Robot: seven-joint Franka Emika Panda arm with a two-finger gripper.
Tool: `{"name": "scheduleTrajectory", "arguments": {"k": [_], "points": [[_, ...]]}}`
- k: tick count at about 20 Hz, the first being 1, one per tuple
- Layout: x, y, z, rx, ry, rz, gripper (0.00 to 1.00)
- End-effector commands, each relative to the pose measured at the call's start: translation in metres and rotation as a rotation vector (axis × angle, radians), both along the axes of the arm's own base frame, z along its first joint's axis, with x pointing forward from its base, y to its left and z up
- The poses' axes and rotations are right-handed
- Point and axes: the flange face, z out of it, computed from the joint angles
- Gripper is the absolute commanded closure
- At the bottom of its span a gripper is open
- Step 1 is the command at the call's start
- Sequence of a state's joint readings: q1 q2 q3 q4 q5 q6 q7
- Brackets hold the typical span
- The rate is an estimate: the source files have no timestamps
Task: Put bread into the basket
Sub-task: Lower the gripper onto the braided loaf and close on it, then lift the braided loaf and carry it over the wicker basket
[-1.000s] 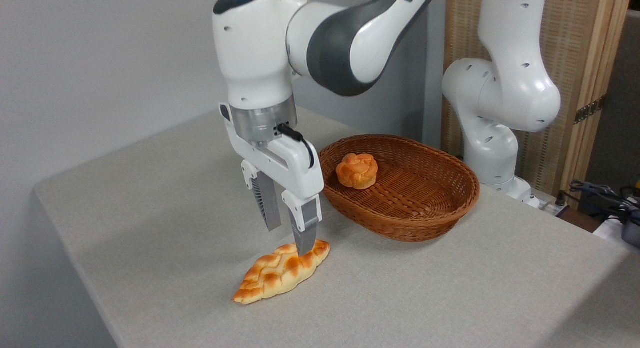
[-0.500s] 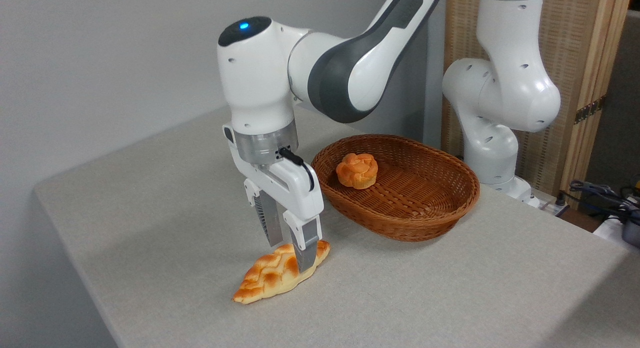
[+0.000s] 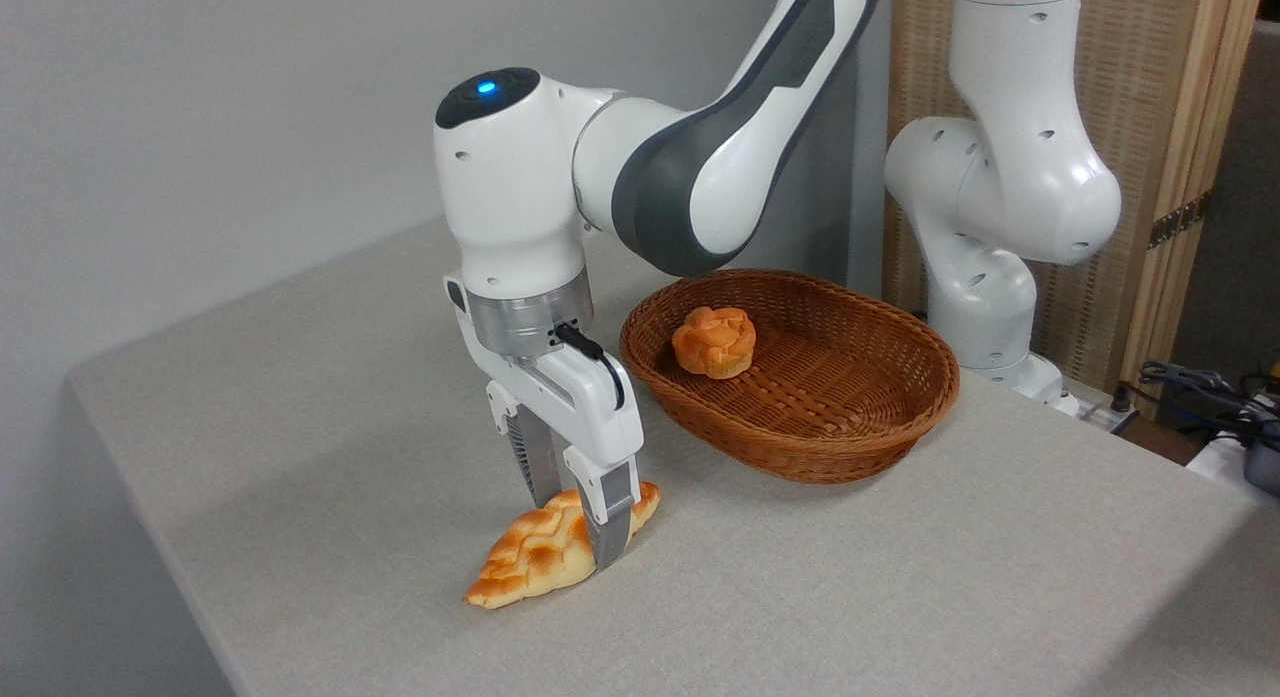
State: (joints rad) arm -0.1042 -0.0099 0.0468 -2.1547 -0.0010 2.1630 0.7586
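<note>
The bread [image 3: 524, 559], a braided golden-brown loaf with pointed ends, lies flat on the grey table [image 3: 330, 417] near its front edge. My gripper [image 3: 577, 530] points straight down over the loaf's right half. It is open, with one finger on the near side of the loaf and the other behind it, tips low by the tabletop. The reddish-brown wicker basket [image 3: 800, 455] stands to the right and behind, a short way from the bread.
A small round orange bun [image 3: 713, 341] sits inside the basket at its left end. The arm's white base [image 3: 985, 277] rises behind the basket. Cables [image 3: 1200, 387] lie at the far right, off the table's edge.
The gripper has come down, from its tips just above the loaf to its fingers straddling it. The bread and the basket have not moved.
</note>
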Motion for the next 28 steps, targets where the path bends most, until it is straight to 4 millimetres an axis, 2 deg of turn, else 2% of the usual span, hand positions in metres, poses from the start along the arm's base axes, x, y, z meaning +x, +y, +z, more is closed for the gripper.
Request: {"name": "scheduleTrajectory", "arguments": {"k": [1, 2, 3, 18, 20, 25, 28], "points": [[0.0, 0.0, -0.001, -0.008, -0.018, 0.008, 0.49], [0.0, 0.0, -0.001, -0.008, -0.018, 0.008, 0.62], [0.0, 0.0, -0.001, -0.008, -0.02, 0.006, 0.65], [-0.001, 0.0, 0.004, -0.009, -0.018, 0.012, 0.66], [-0.001, 0.001, 0.018, -0.015, -0.036, 0.022, 0.66], [-0.021, 0.019, 0.066, -0.025, -0.063, 0.04, 0.65], [-0.053, 0.042, 0.112, -0.044, -0.067, 0.075, 0.65]]}}
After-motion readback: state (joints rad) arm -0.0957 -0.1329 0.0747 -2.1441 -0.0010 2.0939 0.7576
